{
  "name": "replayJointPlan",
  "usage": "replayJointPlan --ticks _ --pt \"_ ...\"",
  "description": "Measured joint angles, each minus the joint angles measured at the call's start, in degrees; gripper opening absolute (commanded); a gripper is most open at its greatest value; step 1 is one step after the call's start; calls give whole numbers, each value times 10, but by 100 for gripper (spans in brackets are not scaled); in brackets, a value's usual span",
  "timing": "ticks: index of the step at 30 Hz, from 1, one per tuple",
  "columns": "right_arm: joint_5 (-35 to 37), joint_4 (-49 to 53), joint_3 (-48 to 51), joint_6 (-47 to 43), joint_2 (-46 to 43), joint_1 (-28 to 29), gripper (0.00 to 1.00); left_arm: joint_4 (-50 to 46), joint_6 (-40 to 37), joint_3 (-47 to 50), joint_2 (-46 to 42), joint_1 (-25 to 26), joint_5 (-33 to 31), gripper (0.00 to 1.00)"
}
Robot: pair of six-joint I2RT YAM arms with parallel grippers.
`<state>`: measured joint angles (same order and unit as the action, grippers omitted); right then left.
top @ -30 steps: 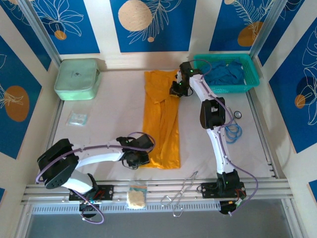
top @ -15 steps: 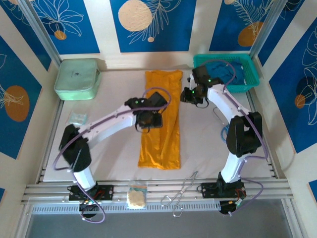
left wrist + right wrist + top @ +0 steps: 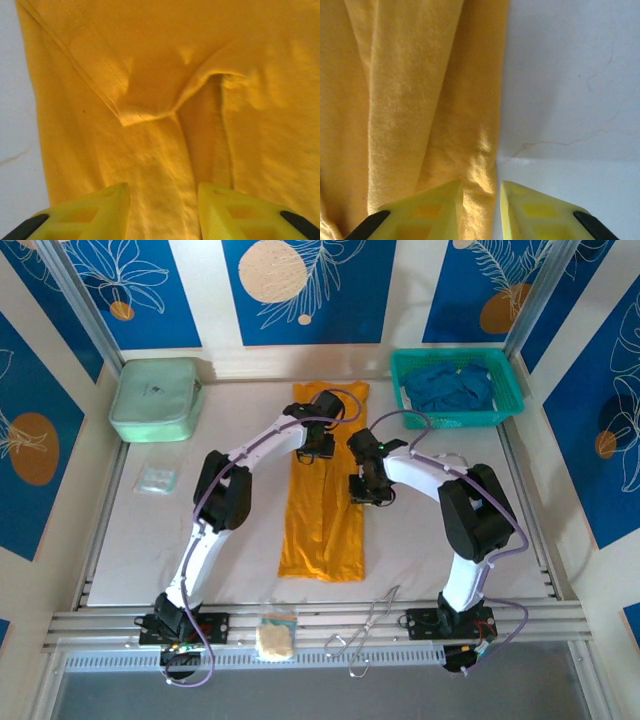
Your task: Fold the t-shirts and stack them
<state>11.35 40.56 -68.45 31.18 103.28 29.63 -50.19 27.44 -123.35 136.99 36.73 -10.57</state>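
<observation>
Overhead, shirt: we find the mustard-orange t-shirt point(image 3: 325, 525) lying as a long narrow strip in the middle of the table point(image 3: 260, 506). The left gripper point(image 3: 320, 447) is over its far end and the right gripper point(image 3: 368, 490) is at its right edge.
Overhead, others: blue t-shirts point(image 3: 450, 388) are heaped in the teal basket point(image 3: 460, 420) at far right; we cannot count them.
Left wrist, claw: the fingers point(image 3: 100, 210) are partly apart above a folded-in sleeve point(image 3: 150, 112), with the cloth flat beneath and nothing pinched.
Left wrist, advice: we would come down on all the layers at once.
Right wrist, claw: a narrow gap straddles the shirt's right edge.
Right wrist, advice: both grippers should lift level and together.
Hidden: the arm covers the collar.
</observation>
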Motion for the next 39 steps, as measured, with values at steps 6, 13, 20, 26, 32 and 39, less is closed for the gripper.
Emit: replayJointPlan --ticks 6,13,20,26,32,39 --pt "12 -3 14 22 0 13 27 -4 -42 -21 6 -2 -45 52" --pt "16 -6 19 34 0 14 26 0 -86 -35 18 -2 -66 50" --pt "16 -9 37 43 0 16 25 7 -125 -61 65 -2 -64 39" --pt "19 -10 45 51 0 21 23 14 -145 -69 84 -2 -73 31" --pt "29 -9 49 56 -2 23 13 23 -159 -76 85 -4 -91 22" --pt "37 -11 52 64 -5 23 8 30 -171 -76 85 -5 -106 12"
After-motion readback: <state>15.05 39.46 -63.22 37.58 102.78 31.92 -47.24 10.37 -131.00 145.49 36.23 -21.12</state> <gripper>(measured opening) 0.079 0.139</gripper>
